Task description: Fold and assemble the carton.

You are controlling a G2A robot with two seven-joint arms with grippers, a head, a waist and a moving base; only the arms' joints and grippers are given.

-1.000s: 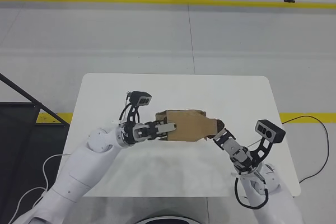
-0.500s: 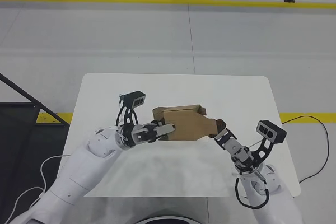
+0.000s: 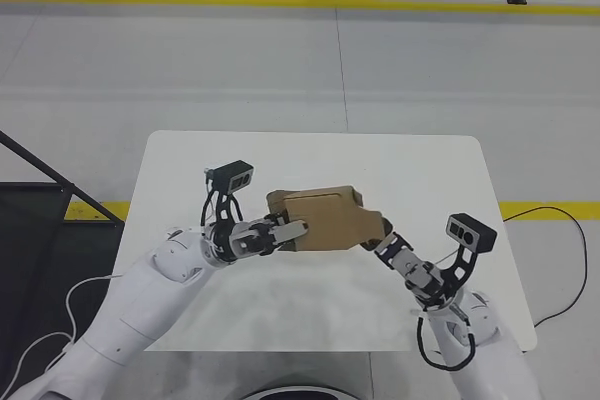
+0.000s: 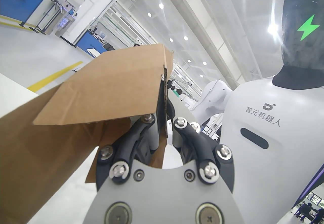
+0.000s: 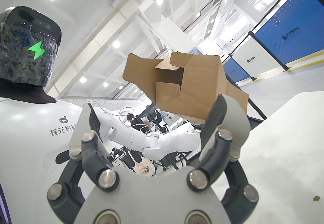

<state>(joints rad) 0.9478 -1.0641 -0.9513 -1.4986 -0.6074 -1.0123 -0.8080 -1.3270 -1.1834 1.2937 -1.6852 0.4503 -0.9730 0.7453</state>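
A brown cardboard carton (image 3: 325, 220) is held up above the middle of the white table (image 3: 420, 170). My left gripper (image 3: 292, 230) is shut on a flap at the carton's left end; in the left wrist view the flap edge (image 4: 163, 106) sits pinched between the black fingers (image 4: 141, 131). My right gripper (image 3: 385, 245) is at the carton's right end, open, with the carton (image 5: 187, 85) just beyond its wide-set fingers (image 5: 215, 116). The carton's end toward the right wrist shows loose, partly folded flaps.
The white table (image 5: 291, 133) is bare around the carton. A black frame and dark panel (image 3: 20, 210) stand off the table's left side. Yellow floor lines (image 3: 540, 210) run past the table's right edge.
The carton has shifted a little to the left and turned slightly with the left gripper. The right gripper followed leftward along the carton's right end.
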